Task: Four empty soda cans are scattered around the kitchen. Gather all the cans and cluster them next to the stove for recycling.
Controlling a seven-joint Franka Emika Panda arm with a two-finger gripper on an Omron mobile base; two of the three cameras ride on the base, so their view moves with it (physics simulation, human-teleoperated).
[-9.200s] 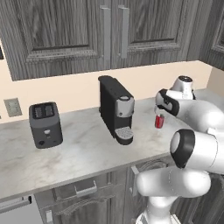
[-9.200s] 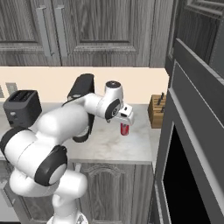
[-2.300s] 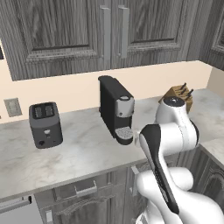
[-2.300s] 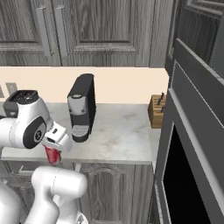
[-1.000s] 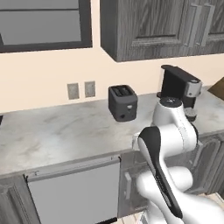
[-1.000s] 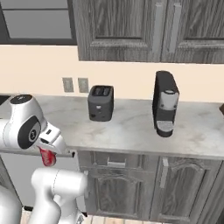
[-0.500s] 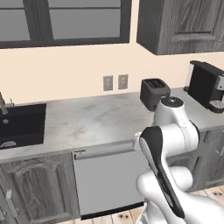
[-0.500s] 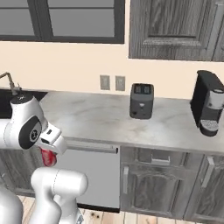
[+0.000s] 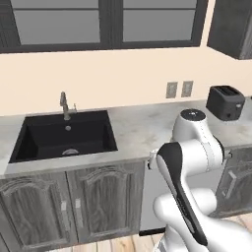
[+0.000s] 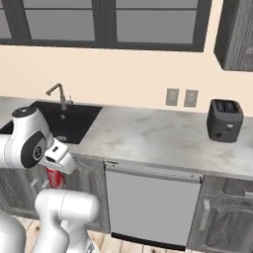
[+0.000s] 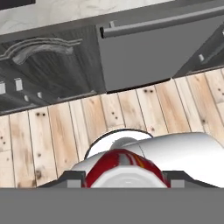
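From the right base view your gripper (image 10: 56, 173) hangs above counter height clamped on a soda can (image 10: 54, 178), and the hand view shows that can (image 11: 124, 168) pinched across its body, light, thin-walled, easily dented.

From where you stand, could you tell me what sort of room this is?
A home kitchen, by the look of it: a black sunken sink with a faucet set in a grey marble counter, a toaster further along, and dark wood cabinets below.

Glossy white rounded arm (image 9: 197, 147) segments joined by dark grey joints.
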